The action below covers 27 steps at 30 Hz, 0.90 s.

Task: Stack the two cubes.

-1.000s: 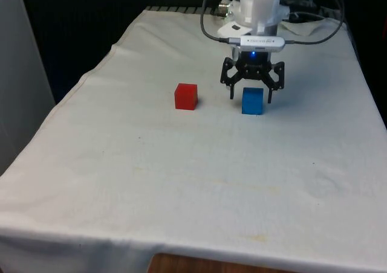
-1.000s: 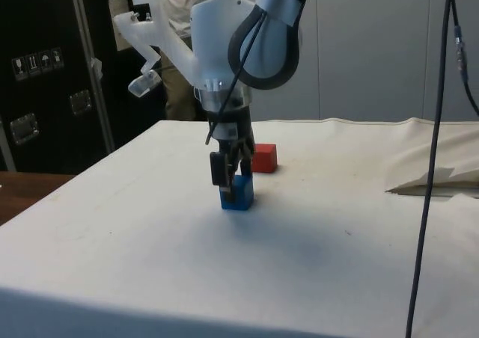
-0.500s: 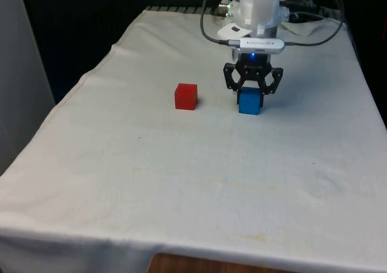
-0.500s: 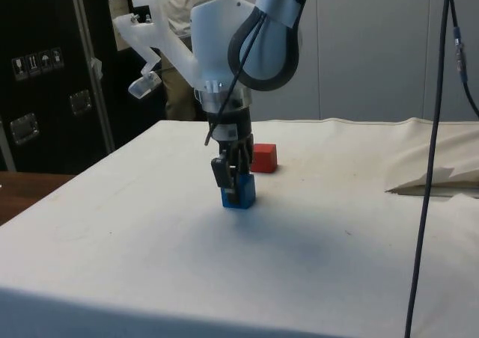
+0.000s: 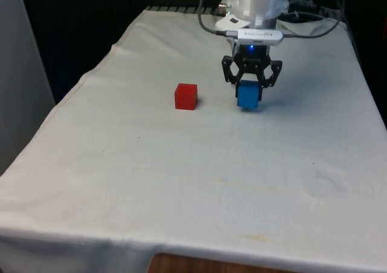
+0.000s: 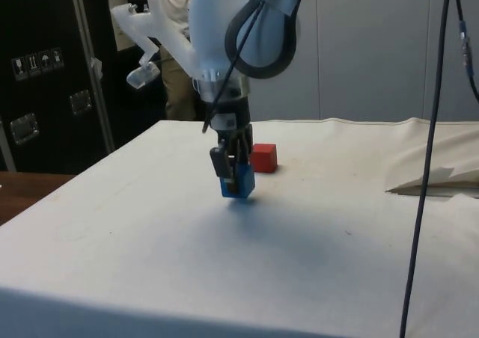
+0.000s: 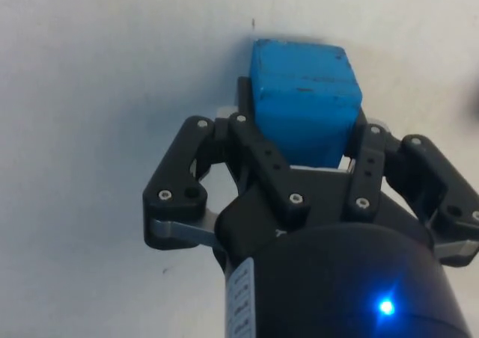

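The gripper [image 5: 250, 87] is clamped on the blue cube [image 5: 248, 96], one finger pressed against each side of it. In the side view the blue cube [image 6: 238, 182] hangs just clear of the white cloth of the counter [image 6: 299, 263], slightly tilted, with a faint shadow beneath it. In the wrist view the blue cube [image 7: 303, 102] sits squeezed between the two black fingers [image 7: 241, 140], its top face showing above them. The red cube [image 5: 185, 96] rests flat on the counter [image 5: 181, 182], to the front view's left of the held cube and apart from it. In the side view the red cube [image 6: 263, 158] lies just behind the gripper [image 6: 233, 175]. A person [image 6: 177, 46] stands behind the counter, partly hidden by the arm
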Motion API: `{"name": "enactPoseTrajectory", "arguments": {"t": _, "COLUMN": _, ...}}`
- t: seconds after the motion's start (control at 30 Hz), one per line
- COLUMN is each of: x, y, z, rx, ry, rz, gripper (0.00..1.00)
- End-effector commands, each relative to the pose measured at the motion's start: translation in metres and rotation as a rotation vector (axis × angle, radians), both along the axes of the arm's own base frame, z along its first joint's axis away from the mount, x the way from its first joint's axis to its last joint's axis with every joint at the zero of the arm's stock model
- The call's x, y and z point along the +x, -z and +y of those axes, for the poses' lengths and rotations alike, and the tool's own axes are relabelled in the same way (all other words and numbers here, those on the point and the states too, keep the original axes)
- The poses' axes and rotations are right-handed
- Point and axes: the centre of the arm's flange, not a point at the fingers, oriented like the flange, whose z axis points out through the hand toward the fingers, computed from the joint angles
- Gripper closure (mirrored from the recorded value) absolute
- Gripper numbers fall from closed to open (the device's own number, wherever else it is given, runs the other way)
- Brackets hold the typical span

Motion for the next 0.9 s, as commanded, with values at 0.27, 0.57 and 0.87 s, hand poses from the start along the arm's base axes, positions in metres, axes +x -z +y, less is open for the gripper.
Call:
{"name": "enactPoseTrajectory", "arguments": {"t": 0.27, "x": -0.001, "y": -0.026, "z": -0.004, "rx": -0.003, "ry": -0.006, "rz": 0.03, "gripper": 0.98}}
{"name": "enactPoseTrajectory", "arguments": {"t": 0.57, "x": 0.0, "y": -0.045, "z": -0.011, "rx": -0.008, "ry": -0.017, "rz": 0.032, "gripper": 0.98}}
{"name": "enactPoseTrajectory", "arguments": {"t": 0.87, "x": 0.001, "y": -0.067, "z": -0.021, "rx": -0.009, "ry": -0.038, "rz": 0.02, "gripper": 0.98}}
